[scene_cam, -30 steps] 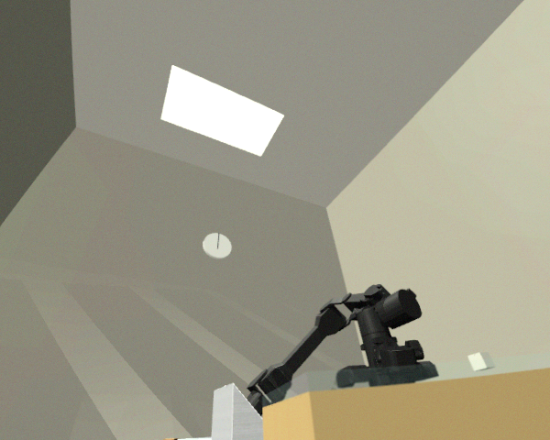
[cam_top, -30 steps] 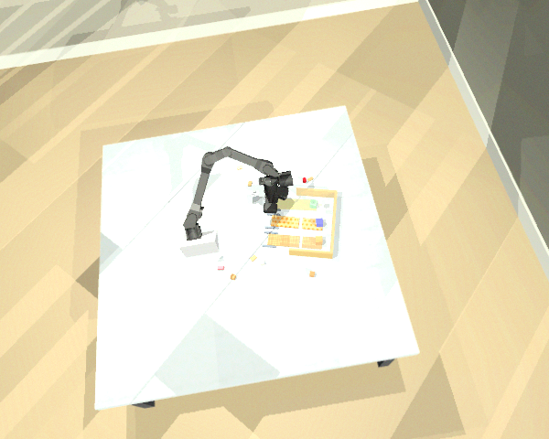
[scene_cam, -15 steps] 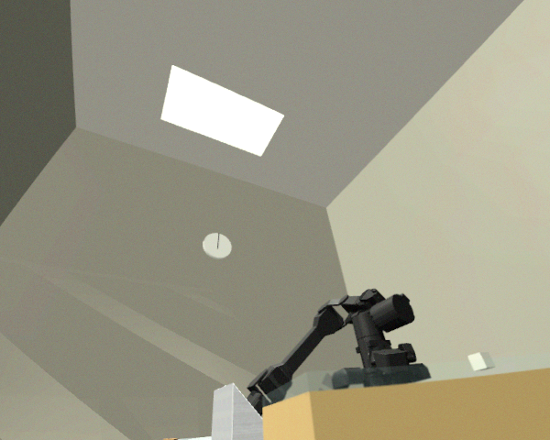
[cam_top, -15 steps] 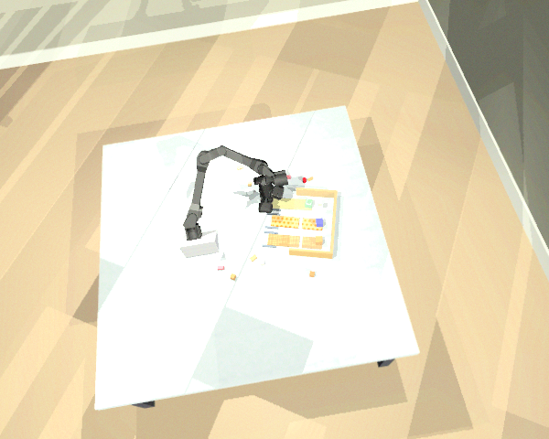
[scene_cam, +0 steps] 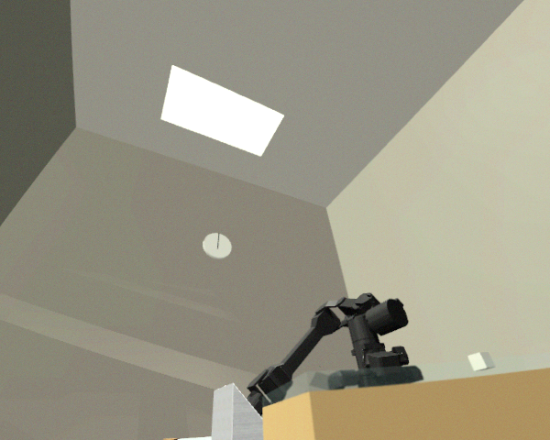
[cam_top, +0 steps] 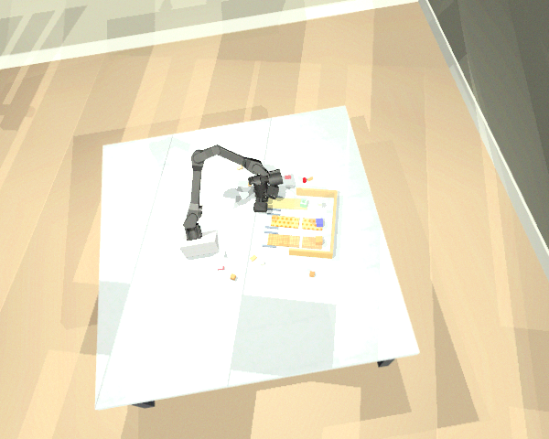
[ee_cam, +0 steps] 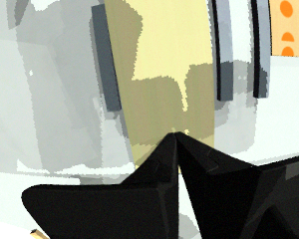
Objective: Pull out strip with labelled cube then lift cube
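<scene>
Your target strip (cam_top: 290,203) is the plain pale yellow one, the top row in the wooden tray (cam_top: 334,221), with its near end poking out of the tray's open side toward the arm. From the top view it runs unbroken, and a small greenish cube (cam_top: 304,203) sits on its far end, inside the tray. It's too tiny to read any label on it, so you can't confirm the marking from here.

Below it are two orange strips: a dotted one (cam_top: 285,221) carrying a purple cube (cam_top: 319,221), and a checked one (cam_top: 283,240). Both show a gap partway along, so they look split in two.

Your gripper (cam_top: 259,206) is right at the yellow strip's near end. In the wrist view the fingers are pressed together, tips meeting over the strip's (ee_cam: 156,34) edge. The strip is thin, and you can't tell from the pictures whether its edge is caught between the tips or they just rest on it; going by how the strip has moved toward the arm, it's probably caught.

The wrist view cuts off most of the strip and doesn't show the cube at all. The exterior view is low, so the tray wall (scene_cam: 408,407) blocks everything inside; you only get the arm (scene_cam: 360,326) above it. Small bits are scattered on the table (cam_top: 170,330) around the tray, too small to identify.
</scene>
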`<state>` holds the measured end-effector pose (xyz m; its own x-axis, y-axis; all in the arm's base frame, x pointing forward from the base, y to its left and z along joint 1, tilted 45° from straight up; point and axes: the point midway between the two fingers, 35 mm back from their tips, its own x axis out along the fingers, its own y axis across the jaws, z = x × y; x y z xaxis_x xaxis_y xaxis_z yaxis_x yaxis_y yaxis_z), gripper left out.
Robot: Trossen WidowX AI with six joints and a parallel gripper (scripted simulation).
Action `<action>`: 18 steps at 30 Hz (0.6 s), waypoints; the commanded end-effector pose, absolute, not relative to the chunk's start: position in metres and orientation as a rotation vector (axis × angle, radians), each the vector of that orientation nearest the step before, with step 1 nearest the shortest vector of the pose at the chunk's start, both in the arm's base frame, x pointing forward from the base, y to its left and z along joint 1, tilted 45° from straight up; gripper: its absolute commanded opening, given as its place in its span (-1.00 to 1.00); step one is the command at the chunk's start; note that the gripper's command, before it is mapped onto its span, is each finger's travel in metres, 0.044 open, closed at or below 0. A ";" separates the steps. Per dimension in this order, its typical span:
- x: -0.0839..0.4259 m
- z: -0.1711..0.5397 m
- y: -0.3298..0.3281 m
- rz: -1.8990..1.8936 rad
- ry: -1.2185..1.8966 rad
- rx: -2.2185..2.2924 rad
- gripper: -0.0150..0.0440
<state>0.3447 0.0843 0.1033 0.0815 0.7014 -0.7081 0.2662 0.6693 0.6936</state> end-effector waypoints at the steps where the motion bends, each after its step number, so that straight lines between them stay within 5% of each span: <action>1: 0.335 0.102 0.091 0.396 1.518 0.843 -0.49; 18: 0.310 0.106 0.097 0.396 1.519 0.844 -0.49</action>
